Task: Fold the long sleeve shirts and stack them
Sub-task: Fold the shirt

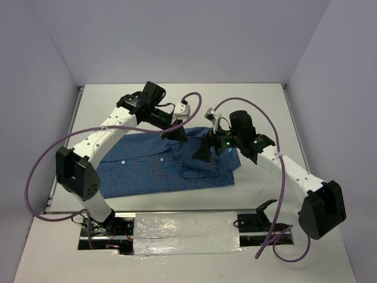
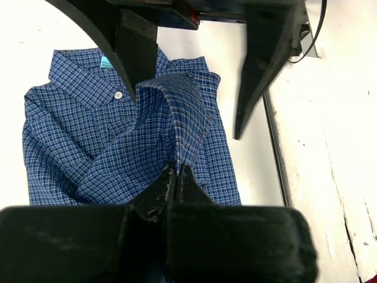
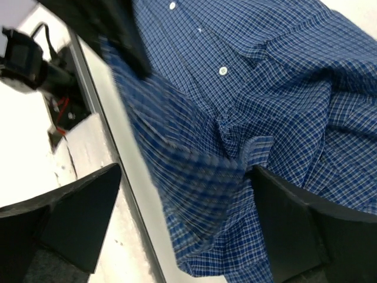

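White bench (image 1: 259, 100) carries the blue finely checked button-up shirt (image 1: 147, 168), spread toward the near edge, with bare surface beyond its far and right sides. Left claw (image 2: 177, 172) is clenched on a raised fold of it; right claw (image 3: 185, 171) gapes wide over the cloth. Its turquoise collar label (image 2: 106, 62) cannot be read.

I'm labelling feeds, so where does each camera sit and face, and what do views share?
Top external: above and behind the bases, looking down on table, left arm, right arm, shirt.
Left wrist: on the left arm, facing along the shut left pincer, which pinches the shirt.
Right wrist: on the right arm, facing past the open right pincer onto the shirt.
Shared: the shirt, in all three.
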Controlling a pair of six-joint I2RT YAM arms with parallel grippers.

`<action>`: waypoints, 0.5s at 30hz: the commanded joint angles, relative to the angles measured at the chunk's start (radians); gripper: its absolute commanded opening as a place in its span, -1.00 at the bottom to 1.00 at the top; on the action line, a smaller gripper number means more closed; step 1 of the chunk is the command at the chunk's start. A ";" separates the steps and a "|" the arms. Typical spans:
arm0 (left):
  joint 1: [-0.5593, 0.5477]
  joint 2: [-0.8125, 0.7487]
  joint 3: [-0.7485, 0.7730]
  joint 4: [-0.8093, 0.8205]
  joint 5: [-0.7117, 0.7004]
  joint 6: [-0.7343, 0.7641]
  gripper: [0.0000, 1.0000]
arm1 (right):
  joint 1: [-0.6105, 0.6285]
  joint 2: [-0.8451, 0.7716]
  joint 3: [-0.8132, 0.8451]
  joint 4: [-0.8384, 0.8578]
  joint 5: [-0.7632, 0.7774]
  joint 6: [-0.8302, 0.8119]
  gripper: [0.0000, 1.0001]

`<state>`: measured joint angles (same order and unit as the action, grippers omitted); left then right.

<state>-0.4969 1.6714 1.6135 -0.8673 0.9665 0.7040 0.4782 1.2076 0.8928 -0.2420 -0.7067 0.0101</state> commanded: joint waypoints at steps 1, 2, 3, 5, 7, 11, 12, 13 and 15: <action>0.001 -0.052 -0.009 -0.012 0.015 0.008 -1.00 | -0.029 -0.023 -0.043 0.141 -0.012 0.082 0.91; 0.001 -0.055 -0.012 -0.004 0.009 0.000 -1.00 | -0.033 -0.032 -0.046 0.151 -0.023 0.083 0.85; 0.001 -0.056 -0.015 0.005 0.003 -0.011 -1.00 | -0.033 -0.033 -0.049 0.165 -0.042 0.085 0.76; 0.001 -0.055 -0.014 0.031 -0.006 -0.041 -1.00 | -0.032 -0.023 -0.051 0.176 -0.075 0.103 0.29; 0.001 -0.052 -0.003 0.040 -0.015 -0.061 -1.00 | -0.032 -0.017 -0.048 0.178 -0.099 0.110 -0.57; 0.001 -0.053 0.011 0.037 -0.052 -0.067 -1.00 | -0.032 -0.045 -0.038 0.146 -0.056 0.113 -1.00; 0.001 -0.058 0.014 0.028 -0.060 -0.070 -1.00 | -0.032 -0.054 -0.031 0.110 -0.047 0.103 -1.00; 0.001 -0.061 0.026 0.022 -0.064 -0.075 -1.00 | -0.032 -0.063 -0.009 0.083 -0.039 0.097 -1.00; 0.001 -0.078 0.045 -0.010 -0.069 -0.069 -1.00 | -0.021 -0.092 0.030 -0.030 -0.016 0.065 -1.00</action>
<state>-0.4973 1.6527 1.6070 -0.8425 0.9051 0.6472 0.4484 1.1839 0.8501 -0.1753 -0.7456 0.1078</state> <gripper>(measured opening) 0.033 0.024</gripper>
